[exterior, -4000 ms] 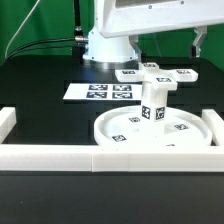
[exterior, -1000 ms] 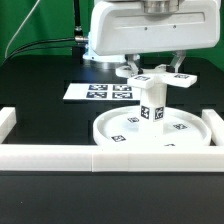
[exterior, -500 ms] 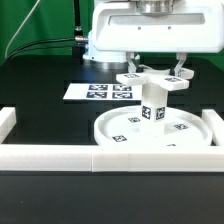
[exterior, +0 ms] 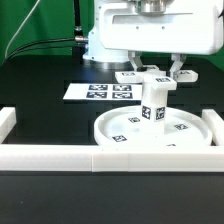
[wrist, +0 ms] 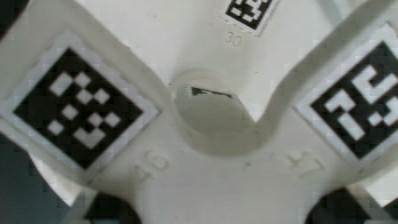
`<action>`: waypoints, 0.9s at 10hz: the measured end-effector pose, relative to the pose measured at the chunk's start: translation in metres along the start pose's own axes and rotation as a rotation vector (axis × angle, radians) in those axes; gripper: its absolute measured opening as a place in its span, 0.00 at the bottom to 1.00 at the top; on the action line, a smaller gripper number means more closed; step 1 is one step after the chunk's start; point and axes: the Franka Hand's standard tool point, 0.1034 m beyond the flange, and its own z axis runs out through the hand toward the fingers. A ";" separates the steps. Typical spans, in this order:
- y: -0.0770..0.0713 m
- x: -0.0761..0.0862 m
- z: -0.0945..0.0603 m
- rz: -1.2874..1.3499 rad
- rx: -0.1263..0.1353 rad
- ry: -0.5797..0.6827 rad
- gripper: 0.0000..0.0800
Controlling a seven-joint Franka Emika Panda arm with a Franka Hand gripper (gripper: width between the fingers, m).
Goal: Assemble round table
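Observation:
The large round rimmed disc (exterior: 120, 128) lies on the black table. The short thick cylinder (exterior: 152, 108) stands upright at its middle. The cross-shaped four-armed piece (exterior: 152, 80) sits on top of the cylinder. My gripper (exterior: 155, 70) is straight above it, with one finger on each side of the cross, shut on it. In the wrist view the cross-shaped piece (wrist: 214, 130) fills the picture with two tagged arms spreading out, and my gripper (wrist: 222, 208) shows only its dark fingertips (wrist: 111, 208) at the two corners against the white plastic.
The marker board (exterior: 100, 92) lies flat behind the disc toward the exterior view's left. Long white border blocks (exterior: 60, 155) run along the front and the sides (exterior: 7, 122). The robot's base (exterior: 105, 45) stands at the back.
The gripper has come down a little over the cross-shaped piece and turned; the cross's arms still point in the same direction. Disc and cylinder have not moved.

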 end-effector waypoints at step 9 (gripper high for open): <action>0.002 0.000 -0.001 0.940 0.061 -0.058 0.55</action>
